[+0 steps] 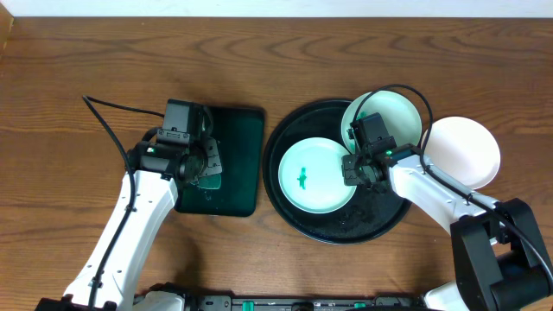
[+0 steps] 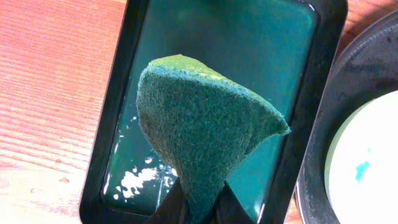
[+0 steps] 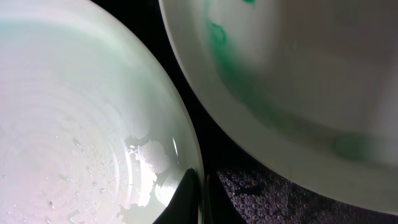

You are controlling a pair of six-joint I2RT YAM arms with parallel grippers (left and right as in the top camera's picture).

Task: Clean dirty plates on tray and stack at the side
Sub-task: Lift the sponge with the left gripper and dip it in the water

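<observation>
1. L tool (image 2: 200, 208): pressed together, pinching a green scouring pad (image 2: 205, 140) by its near edge. The pad fans out beyond the tips, over the green tray (image 2: 273, 56). Overhead, the L tool (image 1: 201, 164) is above the left half of the green tray (image 1: 240, 147), left of centre on the worktop (image 1: 86, 60). Contact betw. pad and green tray: cannot tell.

2. R tool (image 1: 354, 168): pressed together, pinching the right rim of the centre plate (image 1: 321, 197). Wrist view confirms: R tool (image 3: 199, 196) tips closed on the rim of the centre plate (image 3: 81, 124), which is wet.

3. Tray (image 1: 285, 130): black, round, right of centre on the worktop, just right of the green tray.

4. Plate positions:
- Centre plate: flat in the tray, left-of-middle, green smear (image 1: 302, 179) at its centre.
- Tilted plate (image 1: 399, 117): far-right of the tray, lying across the rim. Green streaks on its inner wall (image 3: 230, 62).
- Third plate (image 1: 467, 151): off the tray, on the worktop to the right, white. Contact w/ tilted plate: cannot tell.
</observation>
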